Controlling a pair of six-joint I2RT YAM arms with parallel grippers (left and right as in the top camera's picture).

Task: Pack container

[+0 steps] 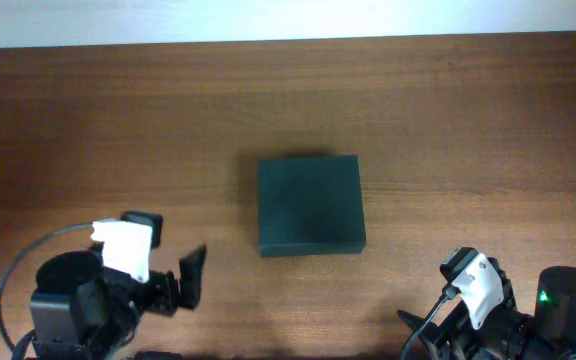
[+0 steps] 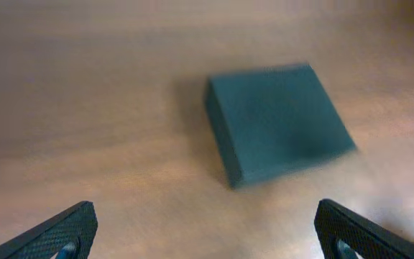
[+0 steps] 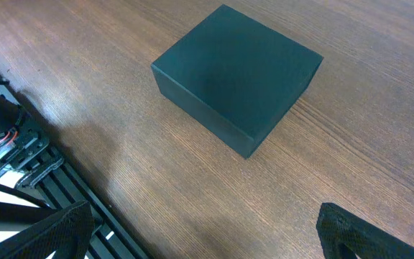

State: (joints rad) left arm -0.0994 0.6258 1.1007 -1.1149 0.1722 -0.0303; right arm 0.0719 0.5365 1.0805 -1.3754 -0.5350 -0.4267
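The container [image 1: 311, 205] is a dark green, matte, square box with its lid shut, lying flat in the middle of the wooden table. It also shows in the left wrist view [image 2: 277, 121] and in the right wrist view [image 3: 236, 75]. My left gripper [image 2: 205, 234] is open and empty, high at the front left, apart from the box; in the overhead view its fingers [image 1: 190, 277] point toward the box. My right gripper [image 3: 205, 234] is open and empty at the front right, near the table's front edge; its wrist and part of its fingers show in the overhead view.
The wooden table [image 1: 468, 130] fills the view. A black metal frame with cables [image 3: 27, 162] runs along the table's front edge in the right wrist view. A pale wall strip [image 1: 268, 18] lies behind the table.
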